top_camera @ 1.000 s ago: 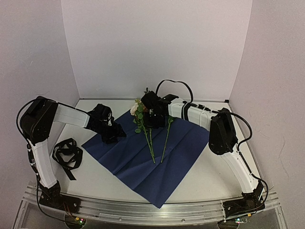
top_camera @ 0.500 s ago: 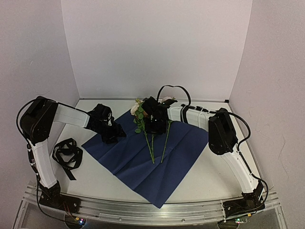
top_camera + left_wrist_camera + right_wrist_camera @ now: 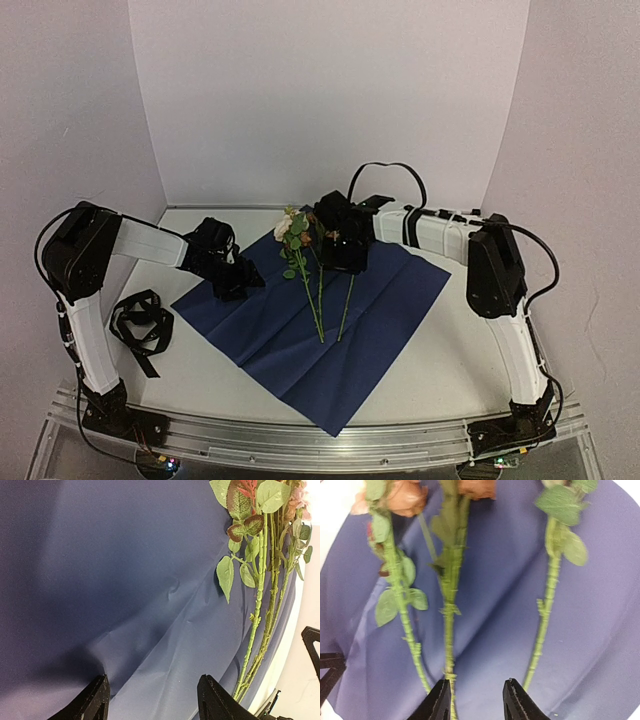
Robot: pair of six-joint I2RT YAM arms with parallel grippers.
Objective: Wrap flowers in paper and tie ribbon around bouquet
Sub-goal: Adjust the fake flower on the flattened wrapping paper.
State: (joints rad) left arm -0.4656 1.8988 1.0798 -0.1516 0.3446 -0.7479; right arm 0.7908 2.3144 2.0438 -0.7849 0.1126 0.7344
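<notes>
**Hazards**

- The ribbon [image 3: 140, 322] lies heaped on the desk [image 3: 450, 370] at the near left, well apart from the paper [image 3: 330, 335]. If it is picked up by one loop, tangling is to be expected.
- The paper is spread with its navy face up. The left hand [image 3: 236, 283] is held spread at the paper's left corner, and nothing is pinched between its fingers. If the corner is folded before it is properly gripped, the creased sheet can slide over the desk and carry the stems off centre.
- The flowers [image 3: 449, 575] lie loose on the paper, stems toward the near side and heads at the far corner. The stems are fanned apart, not bunched. A fold made now is likely to trap them apart or roll one off the sheet.
- The right hand [image 3: 472, 700] hangs over the stems with its jaws parted and empty. A low sweep can drag a stem or leaf.

**Changes from the earlier frames**

- The ribbon, paper and left hand are unchanged.
- The right hand, previously pressed together over the flowers, is now parted.
- The right arm is shifted to the right.
</notes>
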